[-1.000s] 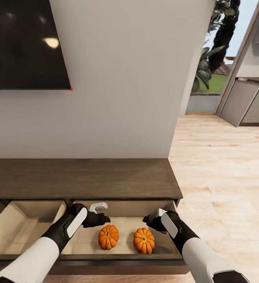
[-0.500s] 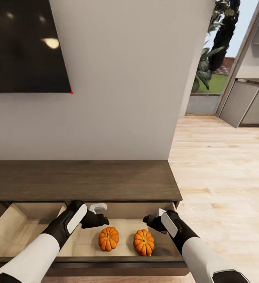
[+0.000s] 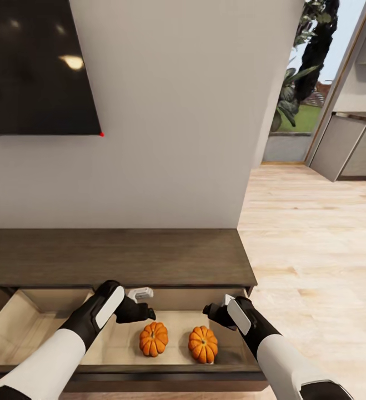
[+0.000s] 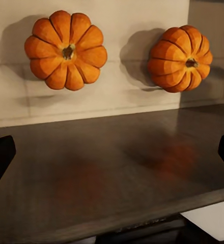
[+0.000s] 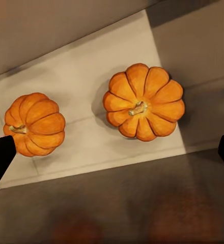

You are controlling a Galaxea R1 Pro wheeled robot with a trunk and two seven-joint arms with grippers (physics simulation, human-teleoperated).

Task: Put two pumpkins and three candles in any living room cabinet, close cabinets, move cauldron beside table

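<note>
Both sets of fingers stand spread wide and hold nothing. The left gripper (image 3: 141, 304) hangs over the back of the open pale-wood drawer (image 3: 227, 355), its dark fingers (image 4: 0, 157) framing both pumpkins in the left wrist view. The right gripper (image 3: 215, 311) hovers above the same drawer, just beside the right small orange ribbed pumpkin (image 3: 203, 344). The left small orange ribbed pumpkin (image 3: 153, 339) sits near it on the drawer floor, the two apart, stems up. The drawer belongs to the long low dark brown wooden cabinet (image 3: 116, 256) under the black wall TV (image 3: 35, 66). No writing or labels can be read anywhere.
</note>
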